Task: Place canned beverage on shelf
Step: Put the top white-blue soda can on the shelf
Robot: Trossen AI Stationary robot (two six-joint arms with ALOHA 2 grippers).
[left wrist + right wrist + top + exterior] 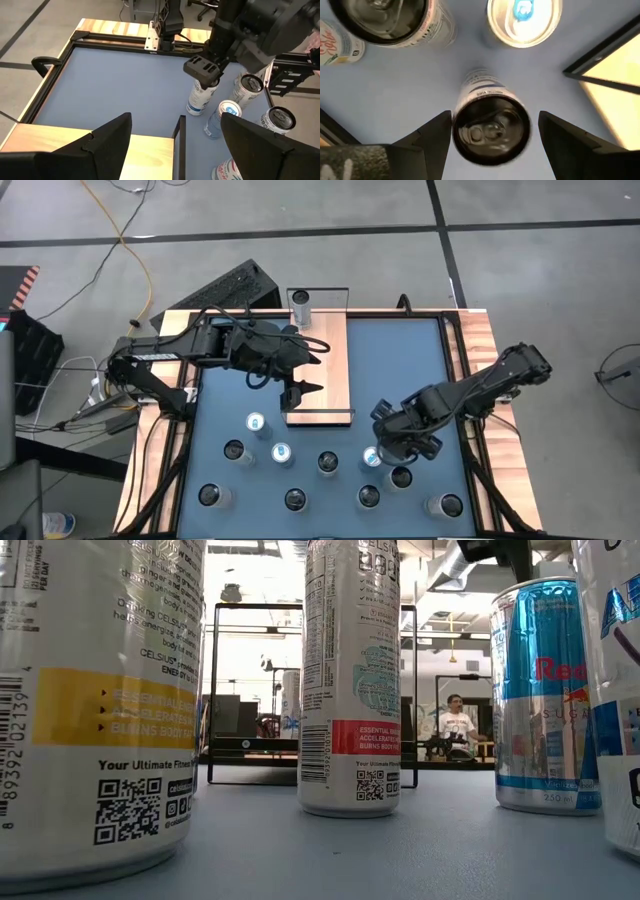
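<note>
The shelf (318,365), a light-wood board with black end rails, lies on the blue table (400,370) at its middle far side. One can (301,308) stands on the shelf's far end. Several more cans stand along the near half of the table. My right gripper (493,119) points down, open. Its fingers stand on either side of the top of an upright white-and-blue can (492,131) (200,100) (371,457), with a gap showing beside one finger. My left gripper (177,145) (300,388) hovers open over the shelf's near end, with nothing between its fingers.
Other upright cans stand close around the right gripper: a blue-tabbed one (524,20), a dark-topped one (385,20), and two (401,477) (369,496) toward the near edge. The shelf's black rail corner (600,75) is nearby. Wooden strips (480,380) edge the table. A person (457,725) sits far behind.
</note>
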